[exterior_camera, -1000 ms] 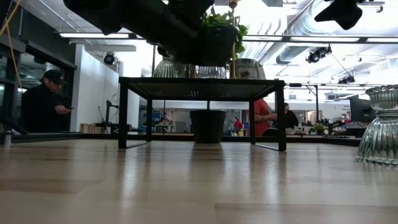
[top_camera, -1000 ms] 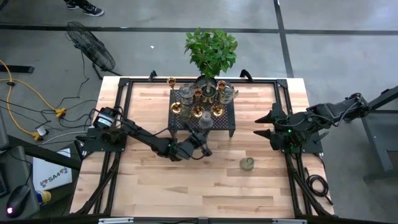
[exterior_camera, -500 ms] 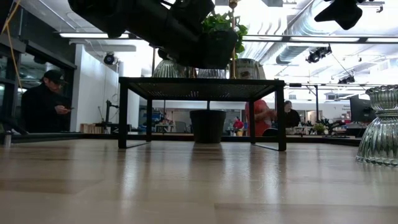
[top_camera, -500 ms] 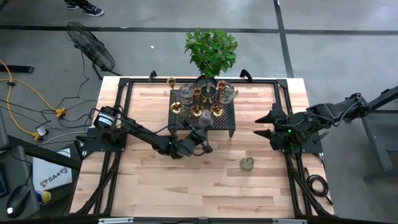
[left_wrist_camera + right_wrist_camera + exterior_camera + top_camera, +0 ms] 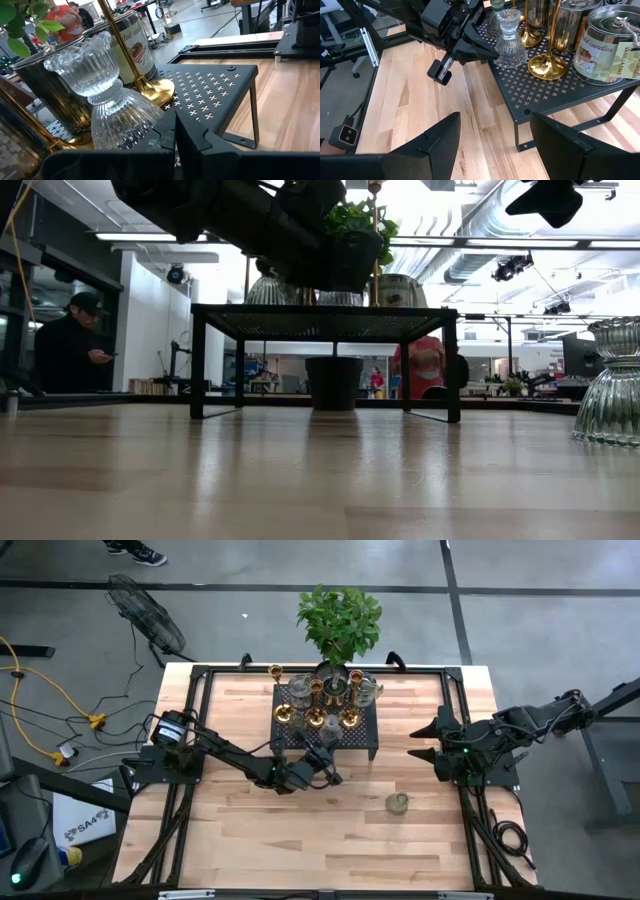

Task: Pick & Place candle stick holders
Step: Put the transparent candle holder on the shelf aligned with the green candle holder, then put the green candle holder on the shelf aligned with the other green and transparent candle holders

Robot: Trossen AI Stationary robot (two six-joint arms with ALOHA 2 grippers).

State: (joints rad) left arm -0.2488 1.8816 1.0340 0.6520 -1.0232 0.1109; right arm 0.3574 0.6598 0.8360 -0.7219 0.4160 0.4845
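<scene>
The left end effector (image 5: 325, 768), fingers closed and empty, sits at the stand's (image 5: 365, 737) front edge beside a glass holder (image 5: 107, 107), probably nudging it. Most holders crowd the stand; one (image 5: 398, 803) lies on the bench (image 5: 230, 830) toward the front right. The right end effector (image 5: 428, 741) waits half open, empty, near the right edge.

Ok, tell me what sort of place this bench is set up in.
Most likely an open robotics lab or workshop. Exposed ducts run under the ceiling, a floor fan and loose cables lie on bare concrete beside the wooden table, and people stand around at other stations.
</scene>
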